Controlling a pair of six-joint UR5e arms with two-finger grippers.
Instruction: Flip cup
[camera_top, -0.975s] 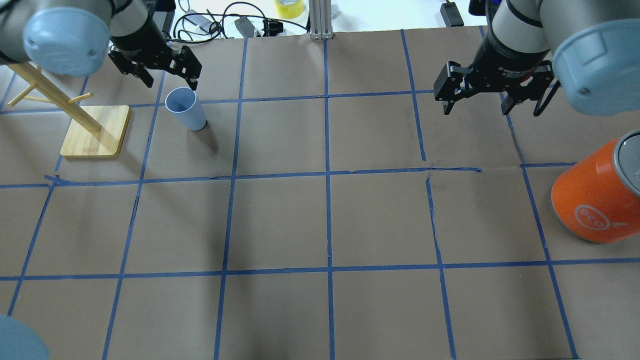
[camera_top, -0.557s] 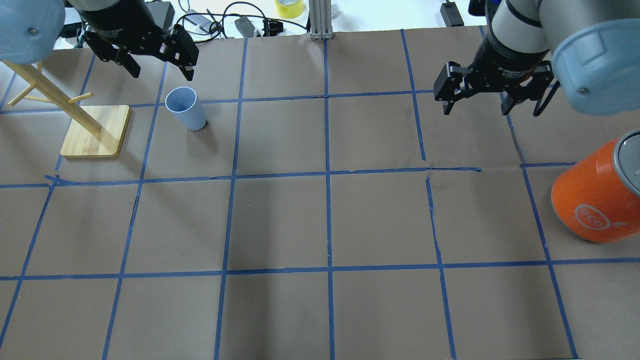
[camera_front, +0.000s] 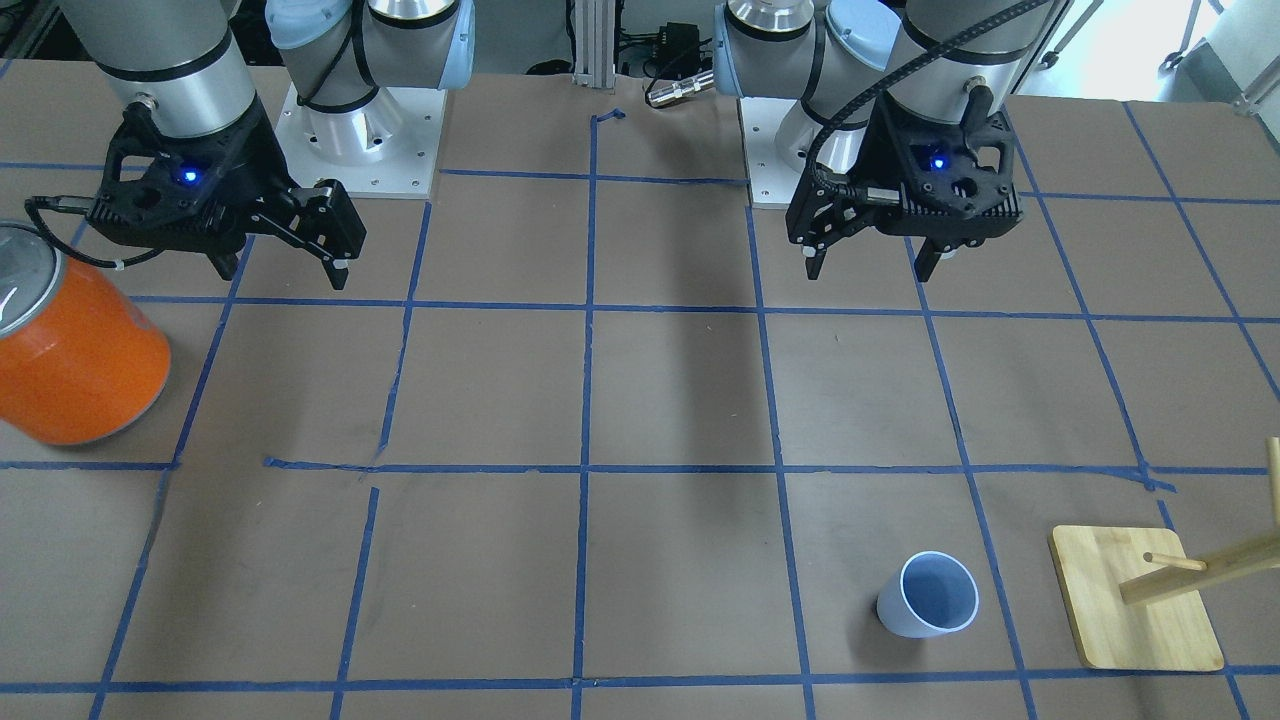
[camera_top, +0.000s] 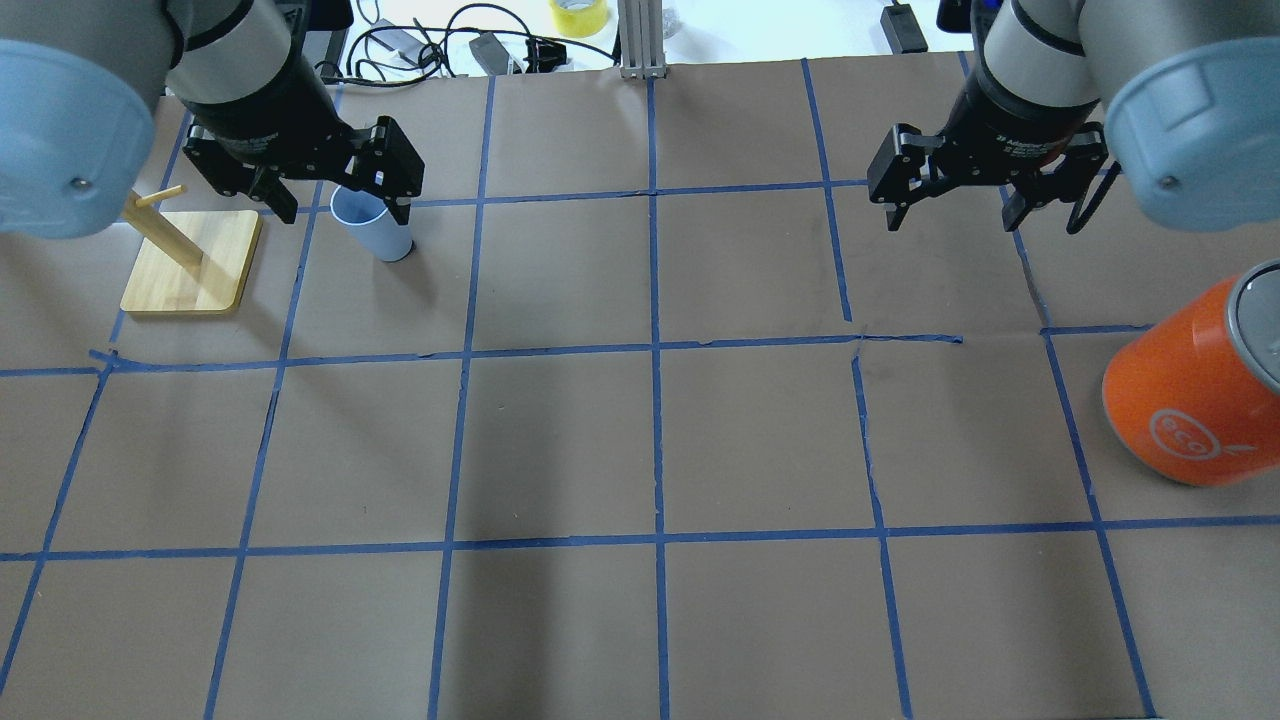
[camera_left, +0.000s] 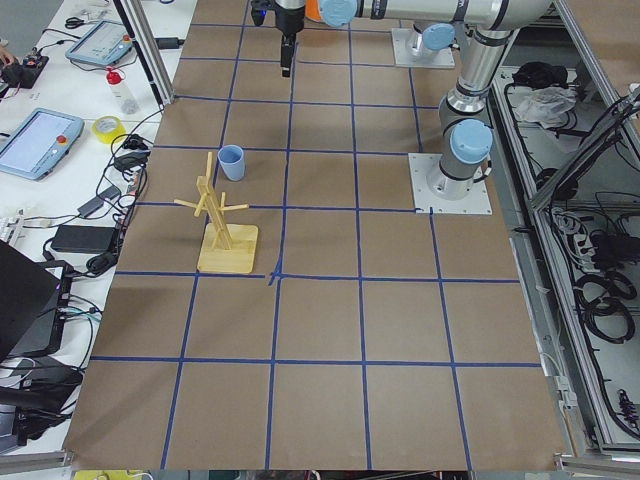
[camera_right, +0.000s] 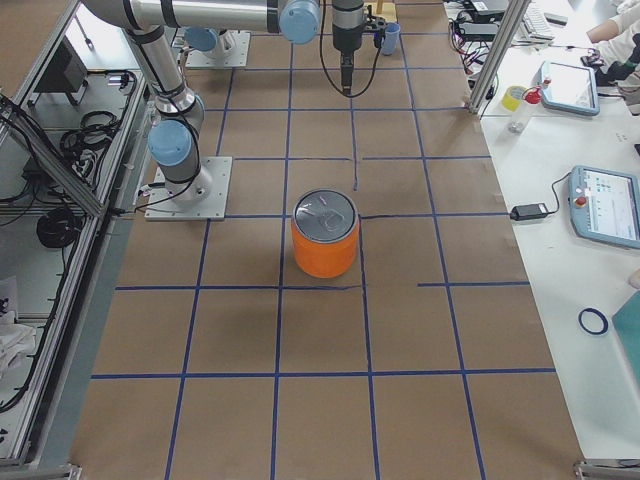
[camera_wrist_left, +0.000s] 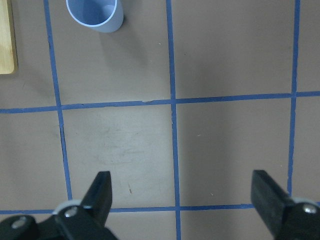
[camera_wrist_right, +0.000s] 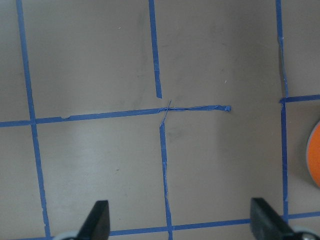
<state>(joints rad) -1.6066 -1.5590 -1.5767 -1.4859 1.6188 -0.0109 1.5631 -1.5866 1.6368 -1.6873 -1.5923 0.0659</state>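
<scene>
The pale blue cup (camera_top: 385, 238) stands upright, mouth up, on the brown table near the far left. It also shows in the front view (camera_front: 928, 595), the left side view (camera_left: 231, 162) and at the top of the left wrist view (camera_wrist_left: 95, 15). My left gripper (camera_top: 345, 212) is open and empty. It hangs high above the table, on the robot's side of the cup (camera_front: 870, 272), and covers part of the cup's rim in the overhead view. My right gripper (camera_top: 950, 215) is open and empty, raised over the far right (camera_front: 280, 272).
A wooden peg rack on a square base (camera_top: 190, 262) stands just left of the cup and also shows in the front view (camera_front: 1130, 600). A large orange can with a silver top (camera_top: 1190, 395) stands at the right edge. Blue tape lines grid the table.
My left gripper first moved further back, then came toward the robot, and now overlaps the cup's rim in the overhead view. The cup and the right arm have not moved.
</scene>
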